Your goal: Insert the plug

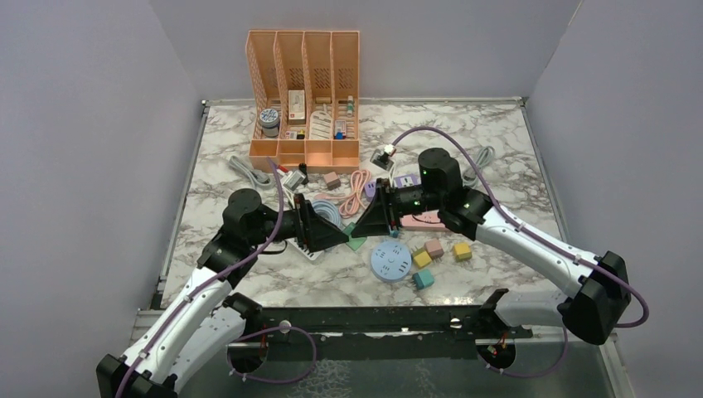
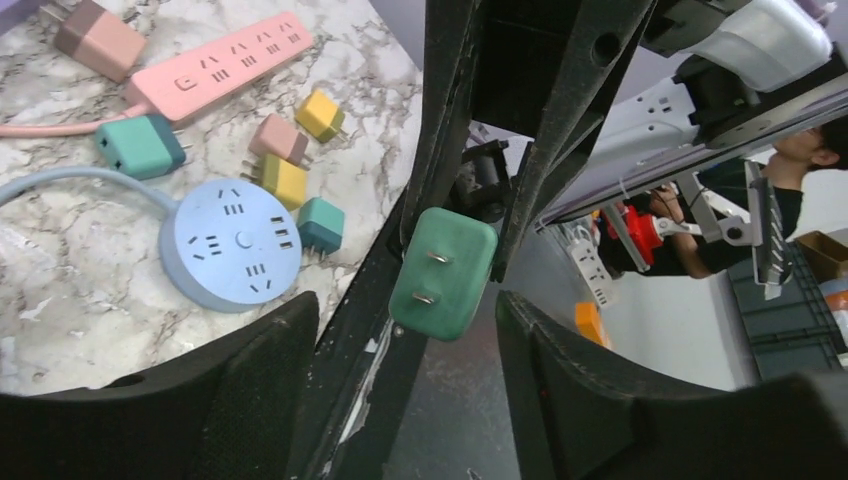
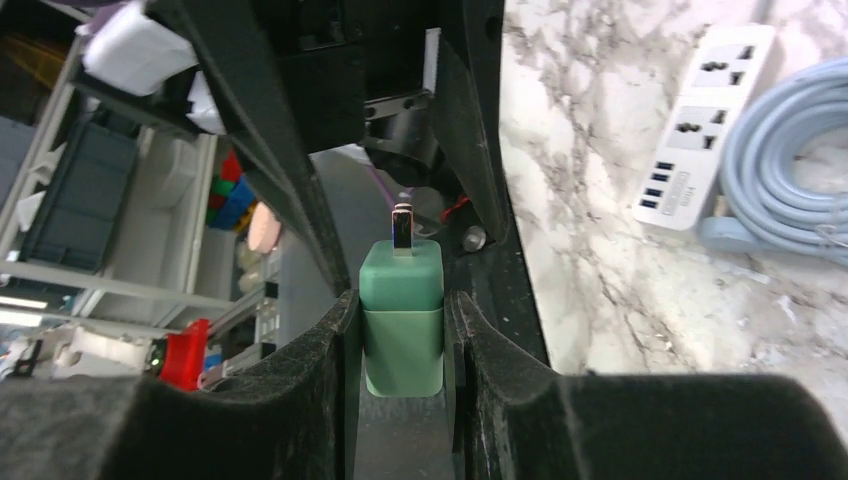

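Left gripper [image 2: 405, 330]: black fingers spread wide, pinching nothing. It sits left of the table's middle, facing the right gripper.
White power strip [image 3: 705, 125]: flat on the grey-veined marble table top [image 1: 464, 141], just beside a coiled pale blue cable [image 3: 790, 170].
Green square plug [image 2: 443, 272]: off the table, at the middle where the two grippers meet. Its two flat metal prongs point at the left wrist camera. It stands in the gap between the left fingers, apart from both.
Right gripper [image 3: 400, 300]: black fingers pressed onto the two flat sides of the green square plug, prongs pointing away from its wrist.
Round blue socket disc [image 1: 391, 261]: flat on the marble, near and right of the held plug, not touching it; its blue cord runs left.
Small cube adapters: teal [image 2: 320, 225], yellow [image 2: 285, 180], pink [image 2: 278, 138] and a second yellow [image 2: 322, 113], just right of the disc.
Pink power strip [image 2: 225, 62]: flat, beyond the cubes, under the right arm.
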Available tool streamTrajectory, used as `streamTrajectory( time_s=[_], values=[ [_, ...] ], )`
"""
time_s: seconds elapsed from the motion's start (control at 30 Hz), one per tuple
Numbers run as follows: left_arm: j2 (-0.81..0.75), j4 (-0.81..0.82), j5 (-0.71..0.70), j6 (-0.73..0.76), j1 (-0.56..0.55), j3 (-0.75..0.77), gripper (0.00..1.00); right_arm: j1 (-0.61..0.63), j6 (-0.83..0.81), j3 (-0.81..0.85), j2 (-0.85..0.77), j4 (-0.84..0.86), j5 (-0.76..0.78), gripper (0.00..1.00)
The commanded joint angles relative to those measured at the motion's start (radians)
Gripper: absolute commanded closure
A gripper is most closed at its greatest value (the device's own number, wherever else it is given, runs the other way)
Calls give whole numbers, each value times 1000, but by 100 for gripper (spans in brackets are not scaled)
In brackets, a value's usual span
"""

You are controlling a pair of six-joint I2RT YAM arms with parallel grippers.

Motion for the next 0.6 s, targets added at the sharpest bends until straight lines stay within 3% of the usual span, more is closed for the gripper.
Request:
streamTrajectory(
  time_s=[0.0,0.2,0.37,0.47,0.57],
  values=[
    [-4,93,26,-50,-27,29,37,0,57,-1,-34,92,-135,73],
    [-4,123,6,-68,-55,15,51,0,83,1,-34,119,-160,73],
    [10,150,20,-82,-76,15,55,0,110,-4,-32,138,-166,73],
    [27,155,27,-82,-92,16,65,0,121,-8,-32,154,-163,72],
    [30,160,30,-81,-103,17,82,0,137,-12,-35,167,-148,69]
  ],
)
